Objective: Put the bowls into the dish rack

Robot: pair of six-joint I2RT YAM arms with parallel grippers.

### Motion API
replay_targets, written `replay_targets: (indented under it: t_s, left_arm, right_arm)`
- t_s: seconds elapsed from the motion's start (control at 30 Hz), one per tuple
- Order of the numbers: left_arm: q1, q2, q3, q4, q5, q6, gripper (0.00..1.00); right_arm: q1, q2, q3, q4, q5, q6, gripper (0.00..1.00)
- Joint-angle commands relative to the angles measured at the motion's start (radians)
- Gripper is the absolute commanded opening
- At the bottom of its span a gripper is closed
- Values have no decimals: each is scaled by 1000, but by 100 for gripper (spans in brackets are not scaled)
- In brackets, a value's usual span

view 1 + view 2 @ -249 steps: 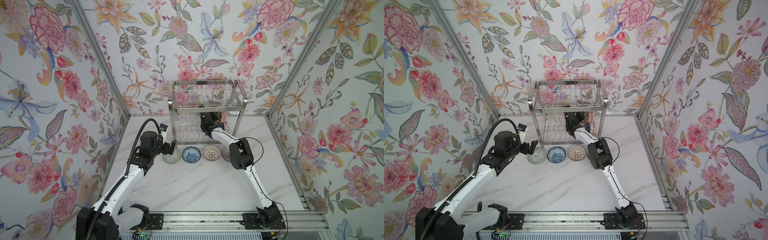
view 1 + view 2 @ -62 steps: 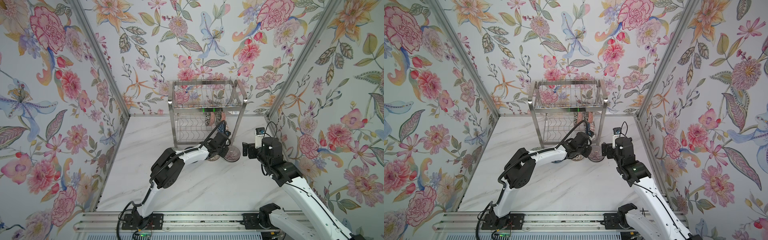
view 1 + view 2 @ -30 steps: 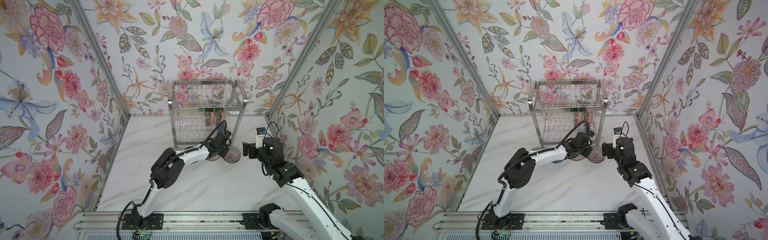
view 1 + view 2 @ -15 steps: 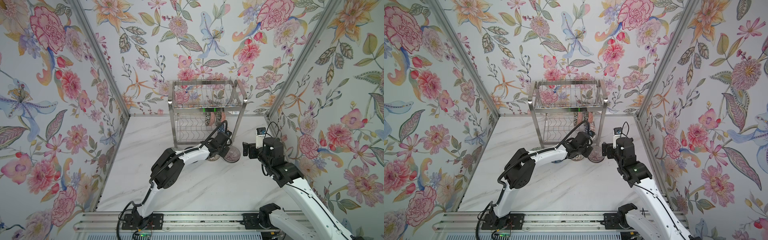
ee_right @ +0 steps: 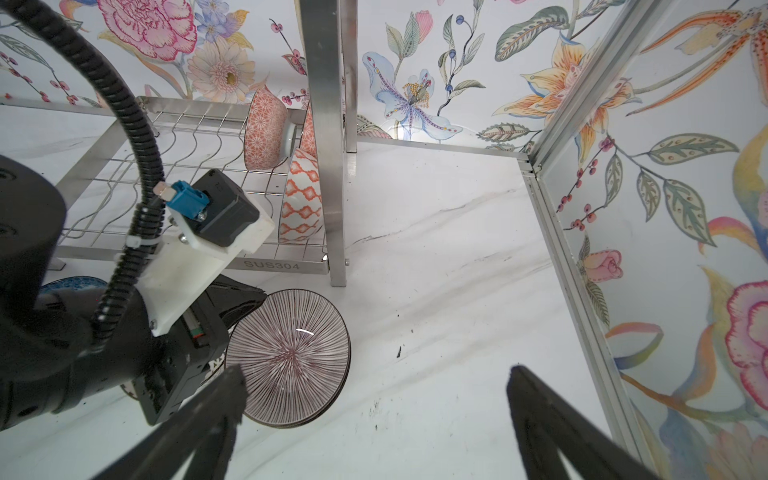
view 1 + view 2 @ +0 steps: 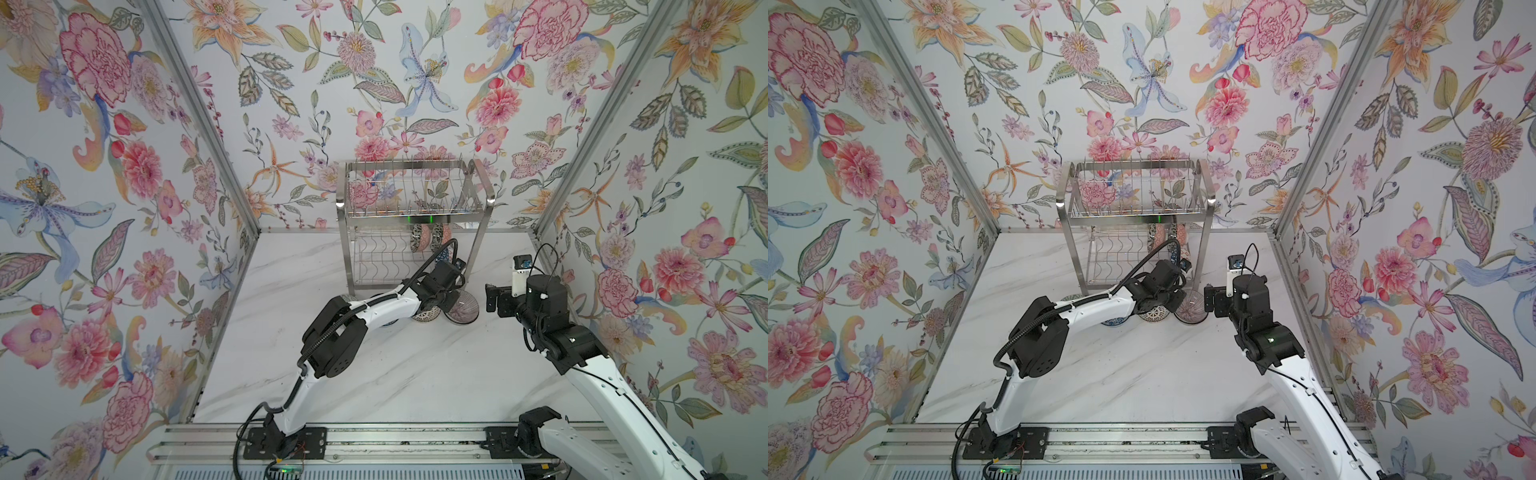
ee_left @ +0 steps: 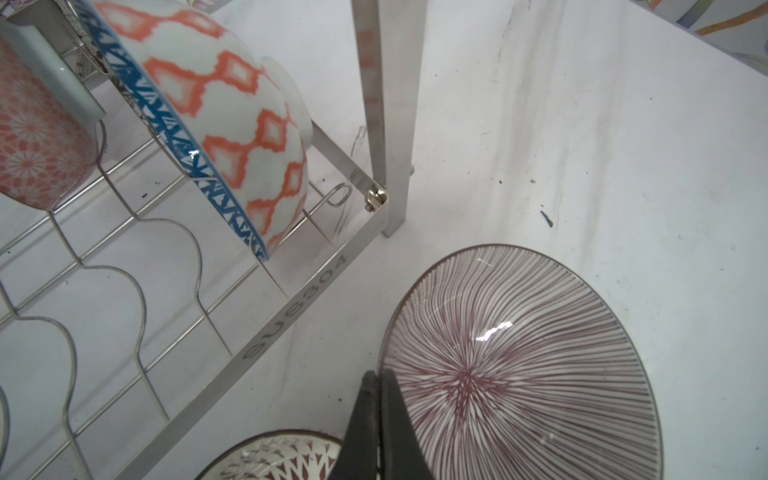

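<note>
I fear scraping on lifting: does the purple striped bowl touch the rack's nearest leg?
Apart. The left wrist view shows bare table between the purple striped bowl and the foot of the rack's leg.

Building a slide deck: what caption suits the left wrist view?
Left end effector pinches the rim of the purple-striped bowl beside the dish rack holding a red-lattice bowl on edge.

I see the dish rack (image 6: 413, 216) as bright polished steel wire and band. The purple-striped bowl (image 7: 519, 365) wears a glossy glaze, and the table (image 6: 415, 374) looks smooth, marble-patterned, lightly scuffed.
</note>
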Motion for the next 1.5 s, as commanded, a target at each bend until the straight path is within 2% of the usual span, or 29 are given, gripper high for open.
replay_targets:
  t_s: [0.0,0.27,0.5,0.97,1.3,1.37,1.47]
  left_arm:
    - [-7,-59,32,-15,-18,13,17]
    - [-2,-37,21,-26,13,-2,40]
    - [3,-5,24,-44,40,-8,41]
    - [12,35,7,-35,74,-20,32]
    - [13,27,9,-38,68,-20,4]
    - [13,24,9,-41,64,-19,0]
    - [14,18,13,-45,61,-16,0]
  right_arm:
    - [-8,-1,0,-3,-9,14,99]
    - [-11,-6,0,-3,-12,13,99]
    - [-11,-8,0,-3,-13,15,99]
    - [-12,-9,-2,-3,-13,15,99]
    - [-13,-13,-2,-3,-13,15,99]
    - [-14,-14,-2,-3,-13,15,99]
    - [-14,-15,-2,-3,-13,15,99]
